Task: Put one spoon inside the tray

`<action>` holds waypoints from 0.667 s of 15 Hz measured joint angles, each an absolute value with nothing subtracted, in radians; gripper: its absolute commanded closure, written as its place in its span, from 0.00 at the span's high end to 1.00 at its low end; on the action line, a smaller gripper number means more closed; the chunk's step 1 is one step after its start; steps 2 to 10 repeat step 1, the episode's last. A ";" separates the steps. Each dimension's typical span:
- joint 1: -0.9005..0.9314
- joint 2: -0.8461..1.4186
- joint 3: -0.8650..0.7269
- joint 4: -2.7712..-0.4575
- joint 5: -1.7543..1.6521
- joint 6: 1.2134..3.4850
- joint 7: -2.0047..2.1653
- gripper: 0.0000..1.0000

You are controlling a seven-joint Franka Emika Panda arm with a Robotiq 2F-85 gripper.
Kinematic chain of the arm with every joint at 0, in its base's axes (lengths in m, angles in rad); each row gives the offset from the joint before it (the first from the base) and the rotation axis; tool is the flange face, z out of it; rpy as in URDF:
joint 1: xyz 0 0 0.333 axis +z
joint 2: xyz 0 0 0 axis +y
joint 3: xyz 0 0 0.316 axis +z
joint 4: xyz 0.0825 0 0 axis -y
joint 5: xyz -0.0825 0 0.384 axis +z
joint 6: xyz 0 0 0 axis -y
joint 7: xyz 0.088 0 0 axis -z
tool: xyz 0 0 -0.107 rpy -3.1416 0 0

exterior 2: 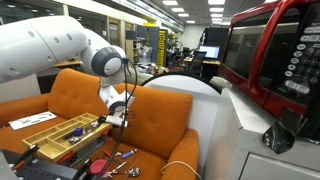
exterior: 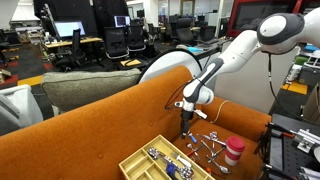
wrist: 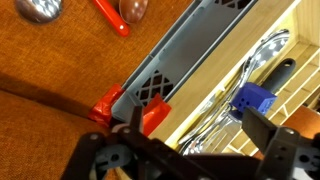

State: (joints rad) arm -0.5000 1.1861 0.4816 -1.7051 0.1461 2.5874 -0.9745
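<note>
The pale yellow tray (exterior: 138, 161) with several compartments lies on the orange sofa seat and also shows in the other exterior view (exterior 2: 38, 131). In the wrist view its wooden divider (wrist: 200, 75) runs diagonally, with metal spoons (wrist: 256, 58) lying in one compartment. My gripper (wrist: 200, 140) hangs over the tray with its fingers wide apart and nothing clamped between them. In both exterior views it (exterior: 188, 126) (exterior 2: 113, 118) hovers just above the tray's edge. Loose cutlery (exterior: 207, 146) lies on the seat beside the tray.
A red-lidded white cup (exterior: 233, 150) stands past the loose cutlery. A grey perforated piece and an orange piece (wrist: 125, 108) lie beside the tray, and a blue object (wrist: 253, 102) sits in it. A red-handled spoon (wrist: 112, 15) lies on the sofa. The sofa back rises behind.
</note>
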 measured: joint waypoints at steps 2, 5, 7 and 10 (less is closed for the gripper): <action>-0.500 1.186 0.480 -1.705 0.146 2.587 -0.975 1.00; -0.500 1.186 0.480 -1.705 0.146 2.587 -0.975 1.00; -0.500 1.186 0.480 -1.705 0.146 2.587 -0.975 1.00; -0.500 1.186 0.480 -1.705 0.146 2.587 -0.975 1.00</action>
